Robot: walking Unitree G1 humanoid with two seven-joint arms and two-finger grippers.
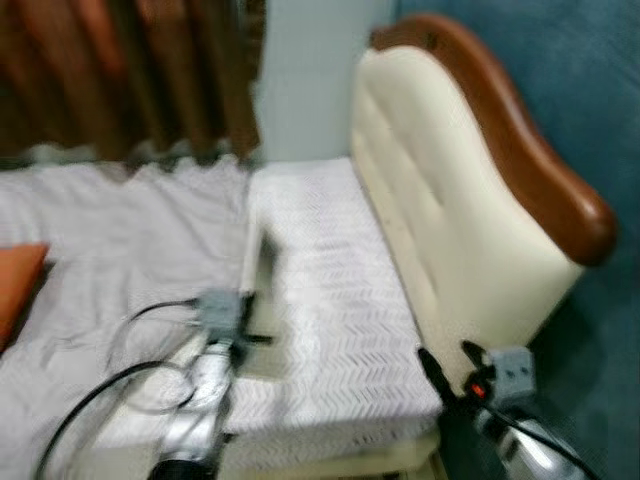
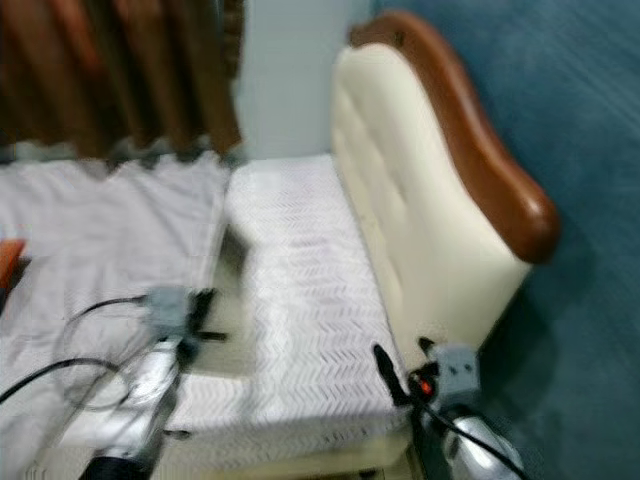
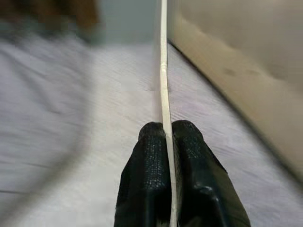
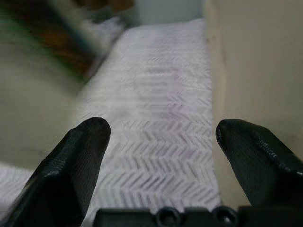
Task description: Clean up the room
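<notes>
Both head views are motion-blurred — the curtain point(image 1: 130, 75) at ten o'clock is only brown streaks. An orange object point(image 1: 18, 280) at nine o'clock is cut by the edge — unidentifiable. The thin white sheet point(image 3: 164, 85) pinched by the left gripper point(image 3: 169, 135) shows edge-on only.

No text, label, brand, number or sign can be read on anything in these blurred pictures.

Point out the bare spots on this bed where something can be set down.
Free: the patterned white cover between the cream headboard and the lifted sheet edge that the left gripper pinches. Also the grey sheet between the curtain and the orange cushion. Crowded: the near corner, by the right gripper.
</notes>
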